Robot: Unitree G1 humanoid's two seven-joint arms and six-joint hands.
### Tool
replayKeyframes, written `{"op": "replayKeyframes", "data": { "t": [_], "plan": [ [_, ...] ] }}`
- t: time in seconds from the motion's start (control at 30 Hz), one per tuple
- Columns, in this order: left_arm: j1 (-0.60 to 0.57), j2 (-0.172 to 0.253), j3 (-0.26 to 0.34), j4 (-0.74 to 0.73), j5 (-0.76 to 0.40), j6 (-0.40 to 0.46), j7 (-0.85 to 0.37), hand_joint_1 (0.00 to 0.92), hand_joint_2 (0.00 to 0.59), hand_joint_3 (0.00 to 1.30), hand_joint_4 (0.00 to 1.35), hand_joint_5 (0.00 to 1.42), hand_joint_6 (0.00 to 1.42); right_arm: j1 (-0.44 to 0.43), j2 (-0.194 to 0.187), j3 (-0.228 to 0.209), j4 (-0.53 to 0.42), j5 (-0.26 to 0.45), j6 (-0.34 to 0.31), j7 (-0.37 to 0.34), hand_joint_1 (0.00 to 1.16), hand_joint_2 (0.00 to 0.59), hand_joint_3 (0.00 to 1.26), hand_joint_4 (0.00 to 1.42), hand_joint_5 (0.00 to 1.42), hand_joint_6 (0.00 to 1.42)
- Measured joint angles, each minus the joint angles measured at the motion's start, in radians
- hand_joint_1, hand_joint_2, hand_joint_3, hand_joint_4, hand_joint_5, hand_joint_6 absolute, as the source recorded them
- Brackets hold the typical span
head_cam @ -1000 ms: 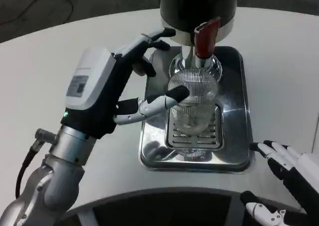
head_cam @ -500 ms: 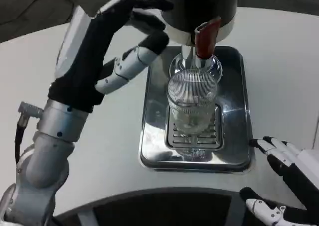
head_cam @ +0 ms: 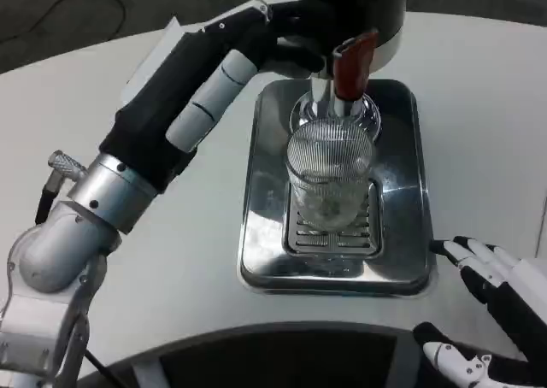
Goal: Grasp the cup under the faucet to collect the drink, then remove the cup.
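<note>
Reach was seen at upper left, where the left hand lay stretched, holding nothing, toward the red tap lever, the upright cup beneath it at centre, the open right hand idle lower right.

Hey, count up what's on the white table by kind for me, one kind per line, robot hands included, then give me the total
Clear ribbed cup: 1
Metal drip tray: 1
Black drink dispenser with red tap lever: 1
Robot hands: 2, the left hand up by the dispenser, the right hand at the table's near right edge
Total: 5
</note>
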State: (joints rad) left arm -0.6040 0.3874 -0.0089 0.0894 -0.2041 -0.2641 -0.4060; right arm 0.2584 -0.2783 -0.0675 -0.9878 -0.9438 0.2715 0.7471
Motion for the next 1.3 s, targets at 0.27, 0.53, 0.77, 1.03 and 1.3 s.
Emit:
{"op": "replayKeyframes", "data": {
  "t": [0.27, 0.53, 0.77, 1.03, 1.3],
  "plan": [
    [-0.040, 0.001, 0.009, -0.010, -0.023, 0.073, -0.088, 0.000, 0.120, 0.29, 0.23, 0.34, 0.30, 0.002, -0.004, -0.002, 0.000, 0.009, 0.000, 0.000, 0.29, 0.405, 0.06, 0.00, 0.00, 0.00],
    [-0.073, -0.001, 0.025, -0.009, -0.023, 0.100, -0.104, 0.000, 0.117, 0.27, 0.21, 0.31, 0.30, 0.005, -0.004, -0.002, -0.001, 0.009, 0.001, 0.000, 0.29, 0.405, 0.06, 0.00, 0.00, 0.00],
    [-0.105, -0.003, 0.025, 0.020, -0.022, 0.125, -0.133, 0.000, 0.115, 0.27, 0.21, 0.31, 0.30, 0.015, -0.004, -0.003, -0.002, 0.009, 0.003, 0.000, 0.29, 0.405, 0.06, 0.00, 0.00, 0.00],
    [-0.160, -0.019, 0.024, 0.053, -0.036, 0.181, -0.199, 0.000, 0.102, 0.24, 0.18, 0.28, 0.27, 0.025, -0.004, -0.009, -0.005, 0.014, 0.009, 0.000, 0.29, 0.408, 0.06, 0.00, 0.00, 0.00],
    [-0.205, -0.043, 0.022, 0.088, -0.044, 0.210, -0.231, 0.000, 0.101, 0.24, 0.17, 0.28, 0.27, 0.046, -0.004, -0.023, -0.009, 0.031, 0.010, -0.003, 0.28, 0.412, 0.06, 0.00, 0.00, 0.00]
  ]
}}
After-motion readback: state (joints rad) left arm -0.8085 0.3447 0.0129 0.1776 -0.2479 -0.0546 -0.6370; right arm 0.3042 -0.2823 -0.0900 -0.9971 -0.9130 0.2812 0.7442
